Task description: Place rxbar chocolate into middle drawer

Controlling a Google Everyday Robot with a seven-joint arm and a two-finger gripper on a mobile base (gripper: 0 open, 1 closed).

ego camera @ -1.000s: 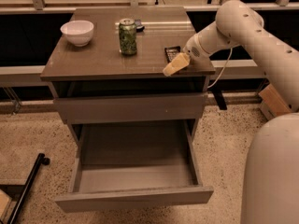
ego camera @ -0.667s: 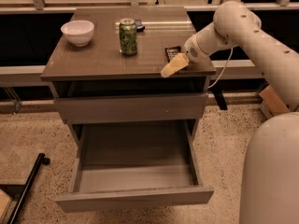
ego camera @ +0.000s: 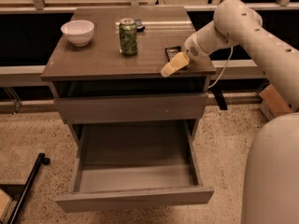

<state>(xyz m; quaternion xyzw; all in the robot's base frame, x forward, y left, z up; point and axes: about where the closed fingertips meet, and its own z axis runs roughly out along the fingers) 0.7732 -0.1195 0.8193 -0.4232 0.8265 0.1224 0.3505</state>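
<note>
The rxbar chocolate [ego camera: 170, 52], a small dark flat bar, lies on the cabinet top [ego camera: 93, 59] near its right front edge. My gripper [ego camera: 173, 65] hangs just in front of the bar at the top's front edge and covers the bar's near end. It holds nothing that I can see. The middle drawer [ego camera: 135, 196] is pulled out wide open below, and its grey box interior is bare. A matching plain drawer front [ego camera: 131, 107] above it is closed.
A green patterned can [ego camera: 127, 37] stands mid-top with a small dark object [ego camera: 138, 24] behind it. A white bowl [ego camera: 78, 31] sits at the top's left. My white base [ego camera: 273, 171] fills the lower right. A cardboard box [ego camera: 275, 101] lies on the floor at right, and a black bar [ego camera: 25, 190] at lower left.
My gripper has risen very slightly and opened wider at the front edge of the top. The bar, can, bowl and drawer have not moved.
</note>
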